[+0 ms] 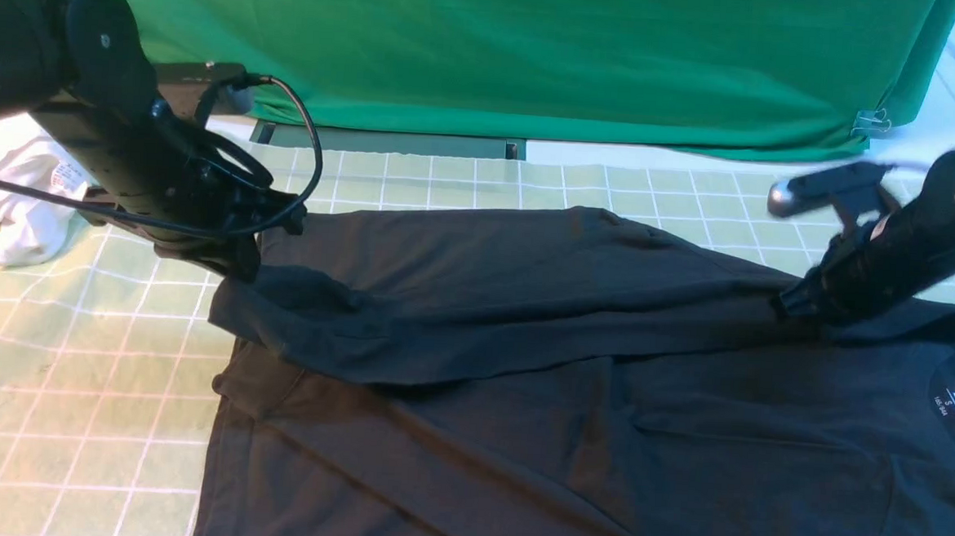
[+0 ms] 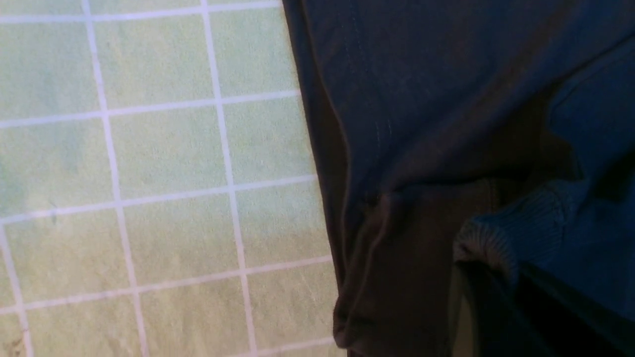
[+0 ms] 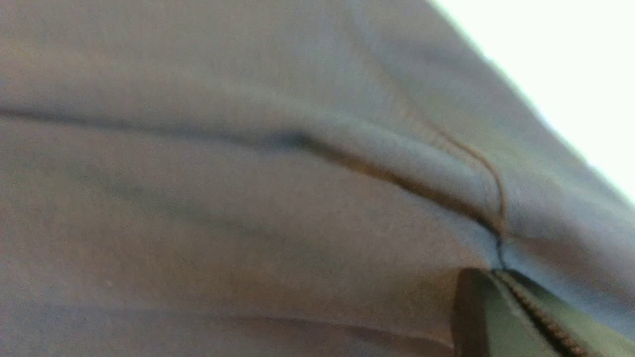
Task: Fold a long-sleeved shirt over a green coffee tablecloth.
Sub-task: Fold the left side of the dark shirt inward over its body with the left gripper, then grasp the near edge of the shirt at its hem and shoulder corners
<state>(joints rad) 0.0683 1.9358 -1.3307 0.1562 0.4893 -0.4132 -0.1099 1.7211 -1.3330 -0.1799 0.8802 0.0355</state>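
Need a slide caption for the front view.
Left pincer and right pincer pinch the shirt, a fold stretched between them over the tablecloth.

Robot test bench, likely a lab corner; little of the room itself shows. Far side: plain green backdrop cloth (image 1: 537, 59) hung as a screen, held by a metal clip (image 1: 871, 123) at far right. Green coffee tablecloth (image 1: 71, 377) laid flat in front. Cabled left arm (image 1: 124, 151) and right arm (image 1: 895, 249) over it. Long-sleeved shirt (image 1: 560, 403) spread out; white garment (image 1: 15, 203) far left.
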